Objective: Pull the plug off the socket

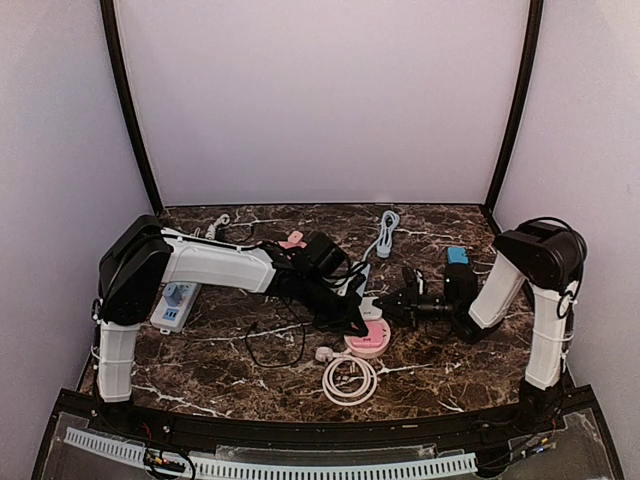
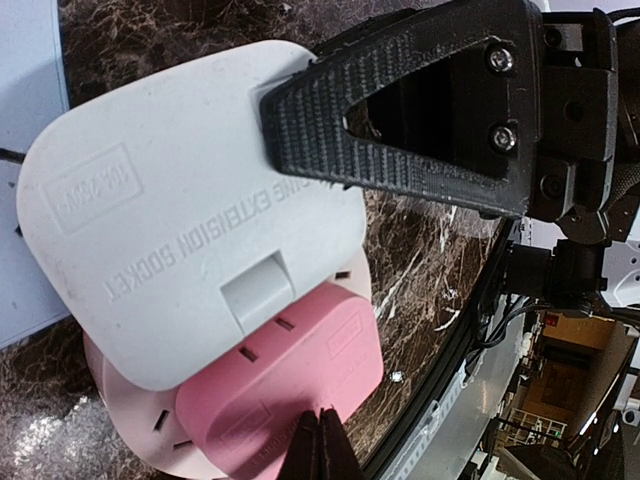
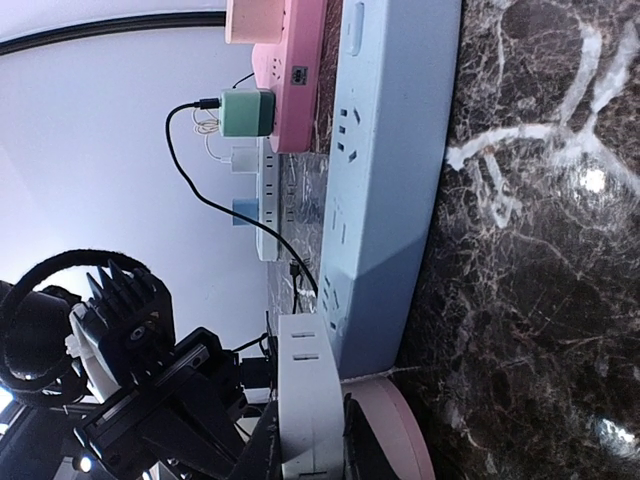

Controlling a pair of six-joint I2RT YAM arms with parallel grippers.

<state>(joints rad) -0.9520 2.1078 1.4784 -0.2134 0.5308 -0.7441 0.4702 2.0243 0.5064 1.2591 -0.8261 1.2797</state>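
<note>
A white plug (image 2: pixel 190 230) sits beside a pink block (image 2: pixel 290 400) on a round pale-pink socket at the table's centre (image 1: pixel 368 340). My right gripper (image 1: pixel 383 305) is shut on the plug (image 3: pixel 310 380), one black finger (image 2: pixel 430 100) on each side of it. From the right wrist view the plug stands upright between the jaws with the round socket (image 3: pixel 400 435) beside it. My left gripper (image 2: pixel 320 445) is shut, its joined tips resting on the pink block's top. In the top view the left gripper (image 1: pixel 356 325) is at the socket's left edge.
A light blue power strip (image 3: pixel 390 180) lies right behind the socket. Further back are a pink strip (image 3: pixel 290 60) and a green charger (image 3: pixel 247 112). A coiled white cable (image 1: pixel 349 380) lies in front, a black cable (image 1: pixel 275 345) loops left, and another strip (image 1: pixel 178 305) lies at far left.
</note>
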